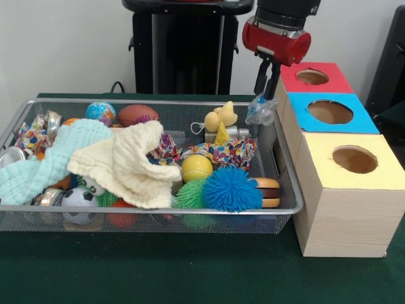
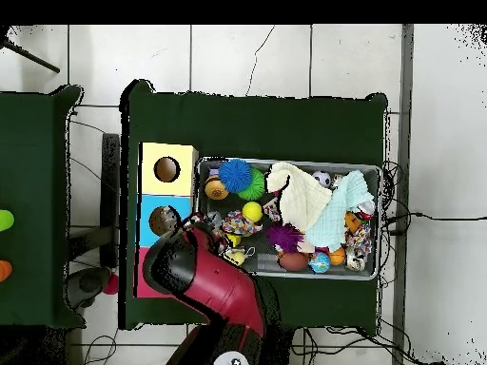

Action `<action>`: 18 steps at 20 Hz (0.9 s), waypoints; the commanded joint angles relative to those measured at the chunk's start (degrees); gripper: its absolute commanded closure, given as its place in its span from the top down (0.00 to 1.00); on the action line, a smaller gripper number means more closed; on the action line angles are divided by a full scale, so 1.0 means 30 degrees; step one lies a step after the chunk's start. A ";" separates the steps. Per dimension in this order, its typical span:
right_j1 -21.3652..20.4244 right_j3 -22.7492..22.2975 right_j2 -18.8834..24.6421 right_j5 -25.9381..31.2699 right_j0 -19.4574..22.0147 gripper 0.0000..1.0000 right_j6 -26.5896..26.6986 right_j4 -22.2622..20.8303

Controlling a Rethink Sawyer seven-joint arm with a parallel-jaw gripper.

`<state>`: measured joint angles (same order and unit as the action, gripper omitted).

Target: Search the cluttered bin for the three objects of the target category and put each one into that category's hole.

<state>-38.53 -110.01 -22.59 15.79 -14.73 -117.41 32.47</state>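
Clear plastic bottle (image 1: pixel 261 112) held clamped in the gripper (image 1: pixel 266 95), hanging over the bin (image 1: pixel 278 209) rim at its 2 o'clock corner, just beside the red-faced box and its hole (image 1: pixel 312 76)

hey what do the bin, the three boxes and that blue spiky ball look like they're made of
Bin: silver wire mesh, apparently metal, with a thick rim. Boxes: pale wood by the grain, with matte red, blue and yellow tops. Blue spiky ball: probably soft rubber, given its many thin spikes.
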 commanded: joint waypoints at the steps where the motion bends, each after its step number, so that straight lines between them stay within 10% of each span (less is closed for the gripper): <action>1: -0.0675 0.1879 -0.0785 0.4287 -0.0675 0.00 -0.2787 -0.1556; 18: 0.0214 0.3673 -0.3217 0.6895 -0.4255 0.00 -0.6507 -0.0913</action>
<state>-40.48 -102.06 -32.39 31.60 -26.31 -117.46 28.83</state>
